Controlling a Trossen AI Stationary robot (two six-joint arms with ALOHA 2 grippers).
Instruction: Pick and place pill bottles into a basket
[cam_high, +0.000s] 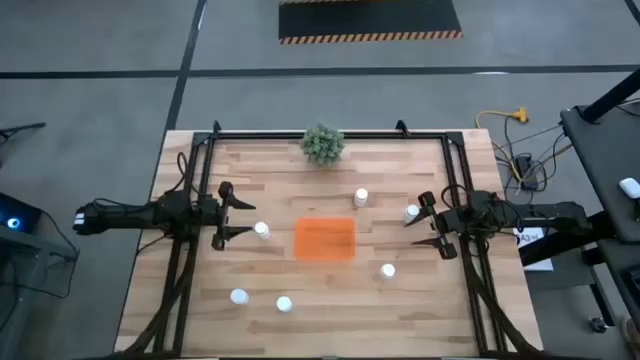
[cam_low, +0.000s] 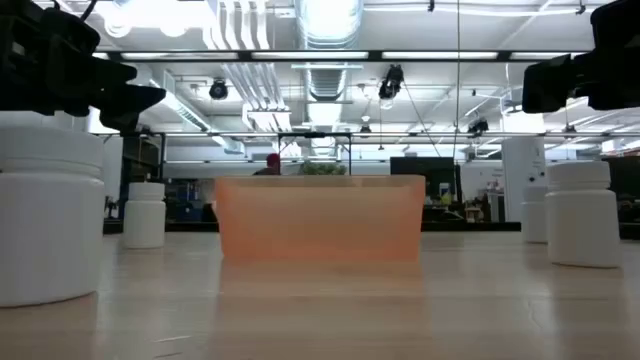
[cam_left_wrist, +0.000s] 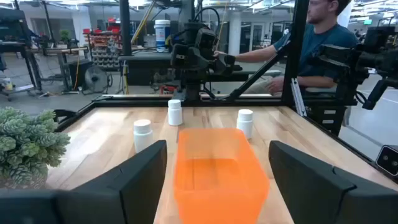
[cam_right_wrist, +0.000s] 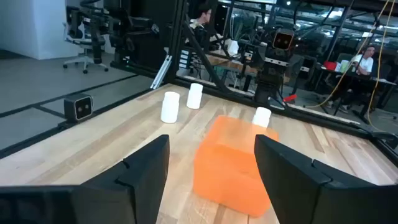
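At bench centre sits the orange basket (cam_high: 324, 240), with six white pill bottles (cam_high: 261, 230) standing scattered around it, none inside. Left claw (cam_high: 230, 213) hovers released at the basket's left; right claw (cam_high: 432, 221) hovers released at its right, both holding nothing

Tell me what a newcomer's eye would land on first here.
The bright orange basket at the table's centre, empty. Six white pill bottles stand scattered around it, none inside. The left gripper and right gripper hang open on either side, and a small green plant sits at the far edge.
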